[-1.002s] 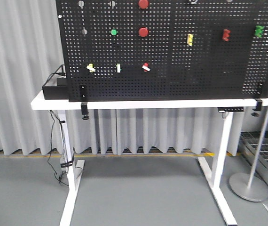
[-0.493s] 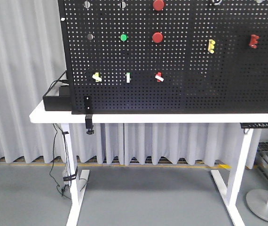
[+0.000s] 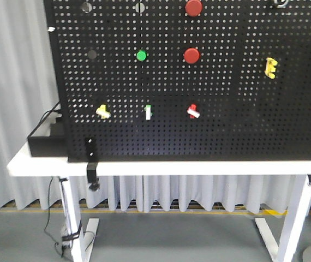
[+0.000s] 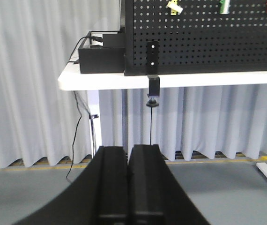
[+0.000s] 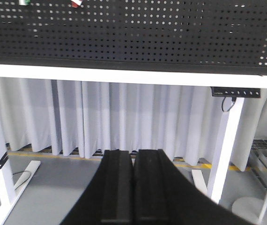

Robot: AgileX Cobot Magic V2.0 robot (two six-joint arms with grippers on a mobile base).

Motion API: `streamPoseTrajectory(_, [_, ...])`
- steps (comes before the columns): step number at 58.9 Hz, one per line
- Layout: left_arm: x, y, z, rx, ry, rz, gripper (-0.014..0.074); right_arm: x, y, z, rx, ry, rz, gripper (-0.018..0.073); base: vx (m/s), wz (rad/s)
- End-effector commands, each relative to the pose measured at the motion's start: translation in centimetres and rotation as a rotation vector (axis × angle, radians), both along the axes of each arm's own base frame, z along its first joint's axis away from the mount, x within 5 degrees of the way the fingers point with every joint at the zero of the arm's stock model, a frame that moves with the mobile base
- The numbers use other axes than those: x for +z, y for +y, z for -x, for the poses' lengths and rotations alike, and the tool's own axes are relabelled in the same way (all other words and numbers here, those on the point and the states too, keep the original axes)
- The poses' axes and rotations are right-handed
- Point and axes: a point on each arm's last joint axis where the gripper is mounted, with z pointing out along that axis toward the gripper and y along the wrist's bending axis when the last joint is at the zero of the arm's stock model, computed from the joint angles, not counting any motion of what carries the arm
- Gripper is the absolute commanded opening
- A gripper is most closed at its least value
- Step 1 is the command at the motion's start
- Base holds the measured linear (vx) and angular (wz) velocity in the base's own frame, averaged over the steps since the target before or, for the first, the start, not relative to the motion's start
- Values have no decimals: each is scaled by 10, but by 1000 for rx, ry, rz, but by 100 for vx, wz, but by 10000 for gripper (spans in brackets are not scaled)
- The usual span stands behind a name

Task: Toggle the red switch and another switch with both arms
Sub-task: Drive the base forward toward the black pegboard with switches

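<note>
Moved: black perforated pegboard point(image 3: 243, 125) nearer now
Fingers: left gripper point(image 4: 128, 150), right gripper point(image 5: 133, 153) both pressed together
Remaining: tiny red-based toggle point(image 3: 193, 111), cream-white toggle point(image 3: 103, 112) untouched

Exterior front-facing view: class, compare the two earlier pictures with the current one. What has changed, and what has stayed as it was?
The camera has closed in on the pegboard, which now fills more of the frame. The green clip at its right has left the view. The red switch, the yellow-glowing switch and the green-glowing toggle keep their lever positions. Nothing visibly grasped or released.
</note>
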Motion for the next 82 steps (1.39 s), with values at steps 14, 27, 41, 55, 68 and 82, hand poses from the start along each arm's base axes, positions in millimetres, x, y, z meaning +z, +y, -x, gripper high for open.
streamPoseTrajectory(14, [1, 0, 0, 4, -72, 17, 2, 6, 0, 0, 2, -78, 7, -6, 40, -4])
streamPoseTrajectory(27, [1, 0, 0, 4, -72, 17, 2, 5, 0, 0, 2, -75, 7, -6, 36, -1])
streamPoseTrajectory(41, [1, 0, 0, 4, -72, 17, 2, 5, 0, 0, 1, -72, 7, -6, 30, -1])
streamPoseTrajectory(55, [1, 0, 0, 4, -72, 17, 2, 5, 0, 0, 1, -72, 7, -6, 24, 0])
streamPoseTrajectory(68, [1, 0, 0, 4, -72, 17, 2, 5, 0, 0, 1, -72, 7, -6, 17, 2])
streamPoseTrajectory(82, [1, 0, 0, 4, -72, 17, 2, 5, 0, 0, 1, -72, 7, -6, 11, 3])
